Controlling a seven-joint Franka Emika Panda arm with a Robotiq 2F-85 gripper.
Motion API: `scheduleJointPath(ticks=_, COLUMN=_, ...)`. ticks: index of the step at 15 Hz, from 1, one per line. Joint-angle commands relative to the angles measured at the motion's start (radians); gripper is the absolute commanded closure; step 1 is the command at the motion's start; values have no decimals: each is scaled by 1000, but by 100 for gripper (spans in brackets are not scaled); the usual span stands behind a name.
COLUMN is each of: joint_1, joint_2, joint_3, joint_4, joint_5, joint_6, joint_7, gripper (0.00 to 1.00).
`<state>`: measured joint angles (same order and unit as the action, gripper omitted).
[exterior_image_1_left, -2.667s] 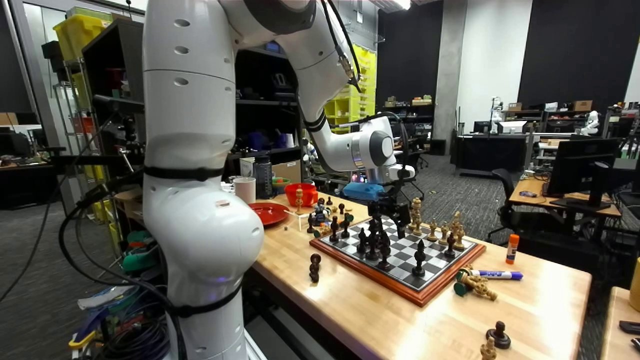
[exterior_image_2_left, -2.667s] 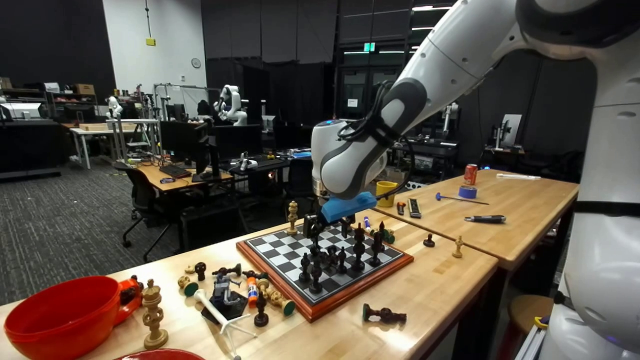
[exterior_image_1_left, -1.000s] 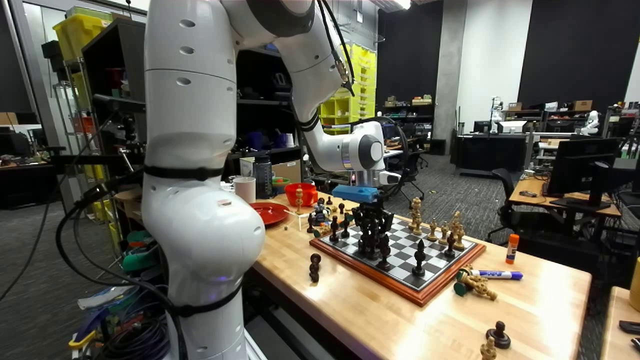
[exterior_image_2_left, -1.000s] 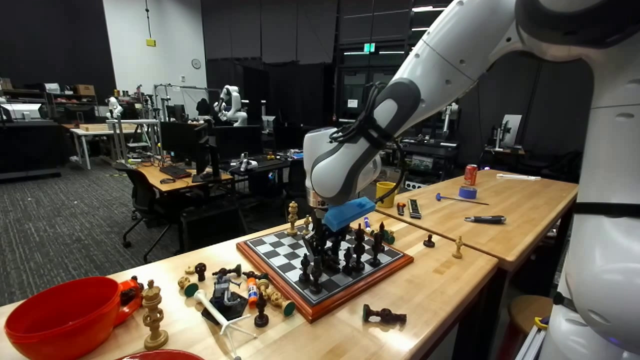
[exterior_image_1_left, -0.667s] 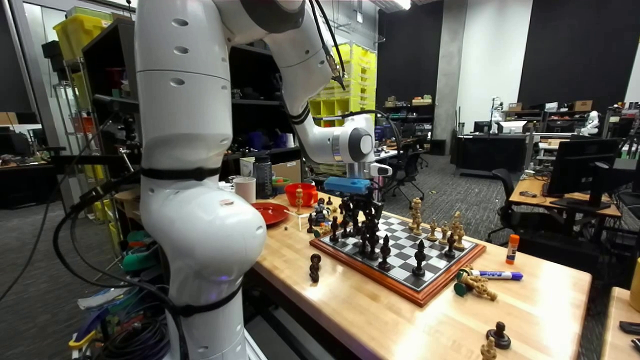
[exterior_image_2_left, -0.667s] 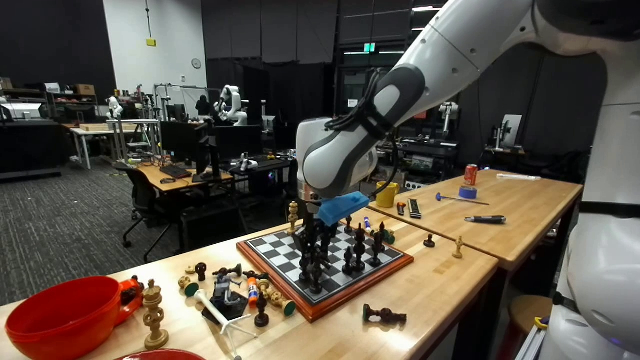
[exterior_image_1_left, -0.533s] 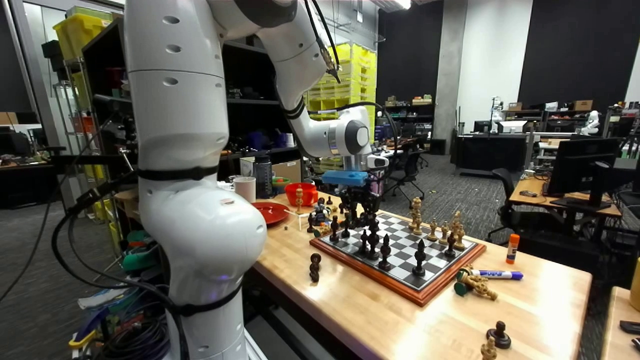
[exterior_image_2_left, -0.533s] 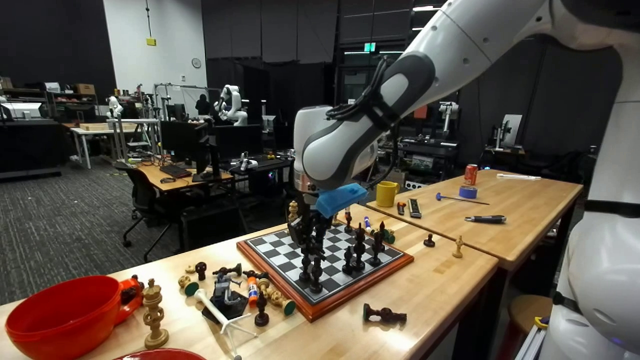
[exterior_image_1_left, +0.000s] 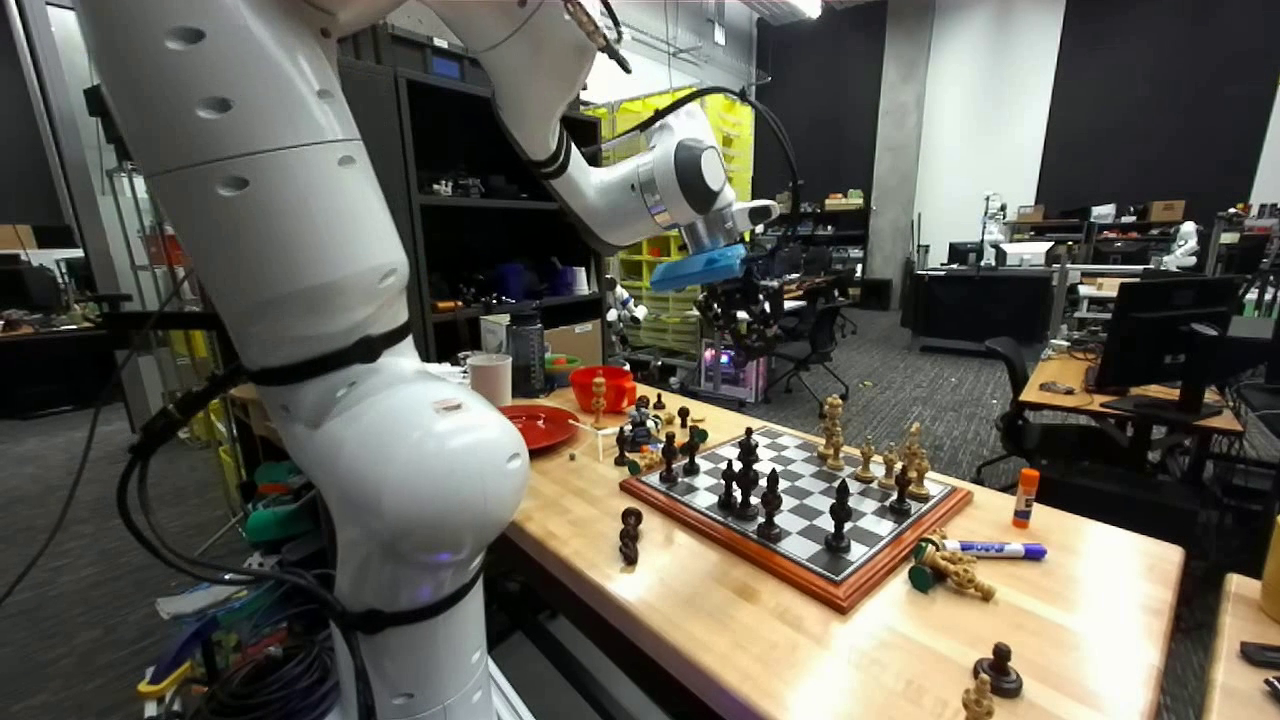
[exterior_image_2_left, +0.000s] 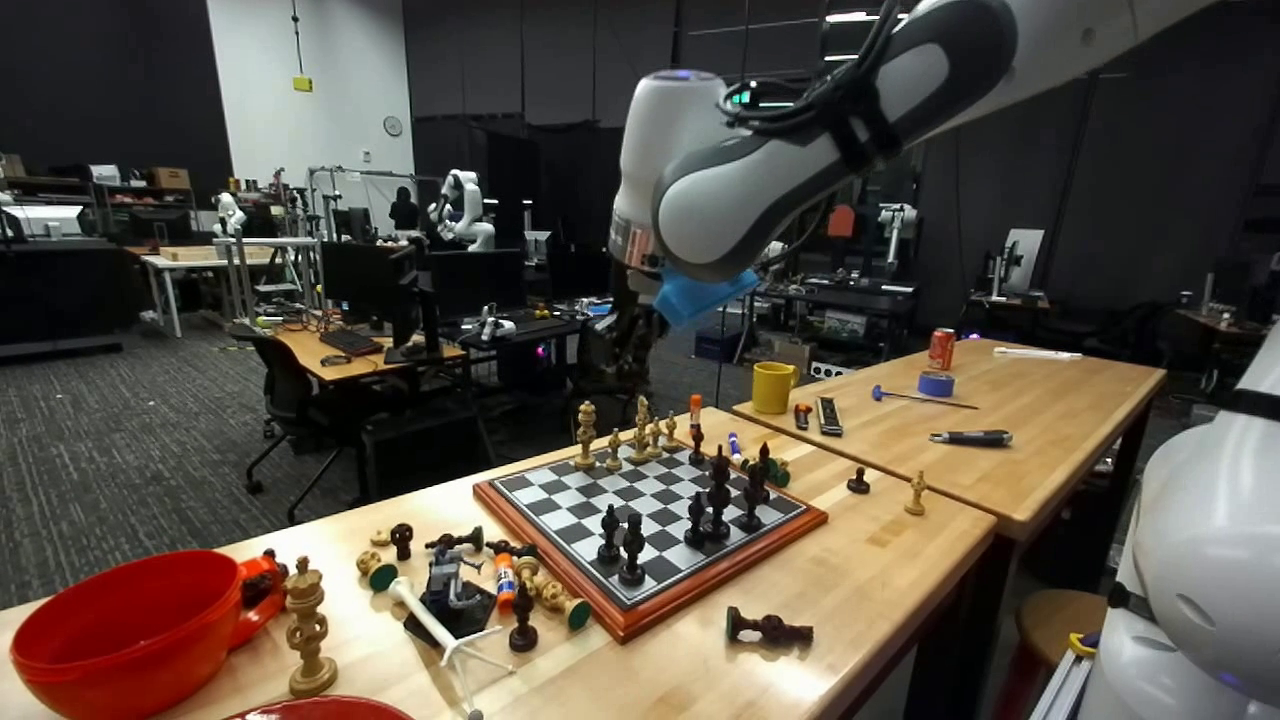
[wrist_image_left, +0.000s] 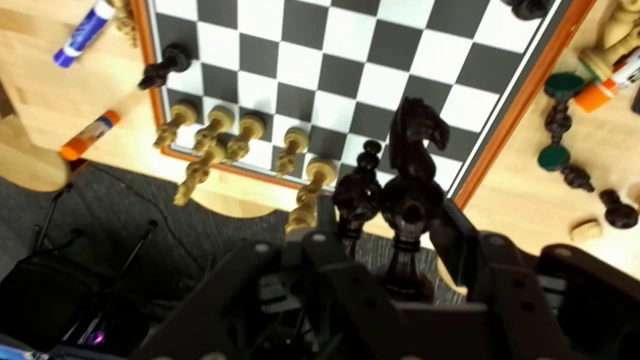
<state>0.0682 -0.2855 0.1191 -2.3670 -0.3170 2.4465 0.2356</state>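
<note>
"What's the gripper up to in the wrist view?"

"Pinching a dark knight and a slimmer dark piece together, right of centre in the frame."

"How do they sit in it?"

"Side by side between the fingertips — knight on the right, slimmer one on the left — with both heads reaching up the frame past the tips."

"And the chessboard?"

"Well below: in both exterior views the gripper hangs in the air near the middle of the frame."

"What stands on the board?"

"In the wrist view, light pieces along its lower edge, left of the held pair, and a dark chessman toward its left edge."

"Farther out?"

"A glue stick at the left, a blue marker upper left; in an exterior view, a red bowl lower left."
</note>
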Motion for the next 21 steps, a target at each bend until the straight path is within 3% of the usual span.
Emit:
scheduleJointPath(ticks=1, joint_1=-97, joint_2=-118, joint_3=-4, joint_4=0, joint_5=-75, joint_6=-10, joint_7=59, gripper=75)
scheduleJointPath(ticks=7, joint_1=-282, joint_2=-144, joint_3=-94, joint_4=70, joint_5=-72, joint_6=-68, joint_7=66, gripper=75)
scheduleJointPath(ticks=8, joint_1=-300, joint_2=-136, joint_3=-112, joint_4=84, joint_5=-65, joint_6=-79, joint_7=62, gripper=75)
scheduleJointPath(ticks=9, joint_1=-276, joint_2=-139, joint_3=-97, joint_4=57, joint_5=-59, joint_6=-44, joint_7=50, gripper=75)
scheduleJointPath(ticks=10, joint_1=-288, joint_2=-138, joint_3=-109, joint_4=60, joint_5=-59, joint_6=-44, joint_7=42, gripper=50)
scheduleJointPath(ticks=16, joint_1=-277, joint_2=-133, joint_3=-95, joint_4=57, joint_5=-59, joint_6=-44, joint_7=47, gripper=50)
scheduleJointPath(ticks=17, joint_1=-289, joint_2=-114, joint_3=-87, joint_4=77, joint_5=-77, joint_6=-62, joint_7=63, gripper=75)
scheduleJointPath(ticks=21, joint_1=-324, joint_2=9, joint_3=-101, joint_4=208, joint_5=-87, joint_6=-207, joint_7=111, gripper=75)
